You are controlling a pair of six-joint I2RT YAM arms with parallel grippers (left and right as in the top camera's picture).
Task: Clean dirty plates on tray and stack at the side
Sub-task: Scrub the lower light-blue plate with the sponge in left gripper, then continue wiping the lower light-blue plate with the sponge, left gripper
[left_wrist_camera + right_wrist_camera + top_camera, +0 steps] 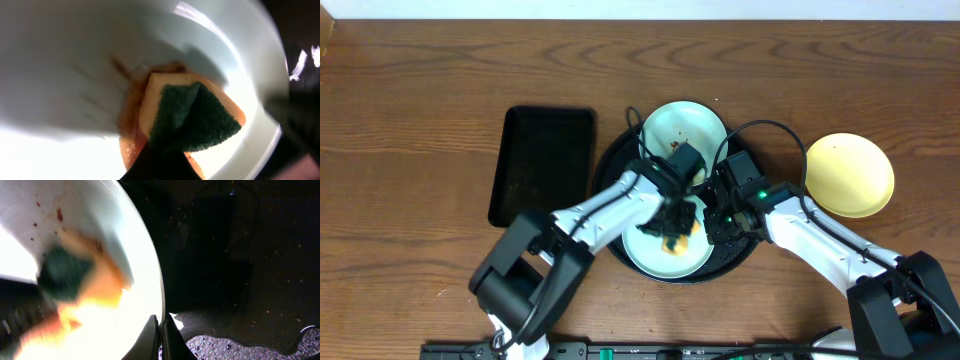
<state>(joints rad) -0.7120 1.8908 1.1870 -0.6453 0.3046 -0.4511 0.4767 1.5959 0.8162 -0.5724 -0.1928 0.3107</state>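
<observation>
Left tool: the left tool (672, 222) is clenched on a sponge (192, 117), green scouring face on top and yellow foam pressed down, so the soft side meets the sauce.
Right tool: the right tool (161, 332) has its tips closed at the edge of the lower mint plate (650, 258), apparently pinching the rim so the dish does not slide under the scrubbing.
Plate in hand: it lies at the near side of the round tray (610, 165), with a brown smear (122, 67) just beside the sponge.
Other plates: the upper mint plate (685, 128) sits at the far side of the same tray with dark specks on it. The yellow plate (849, 176) rests on the bench (420, 120) to the right, off the tray, and looks clean.
Rectangular tray (542, 165): it sits left of the round one, apart from both arms.
Step, as I judge it: wiping the lower mint plate. The yellow plate's spot looks like the stacking place.
Risk: the wrist views are blurred, so I cannot tell how firm the rim pinch is. A loose pinch would let the plate turn.
</observation>
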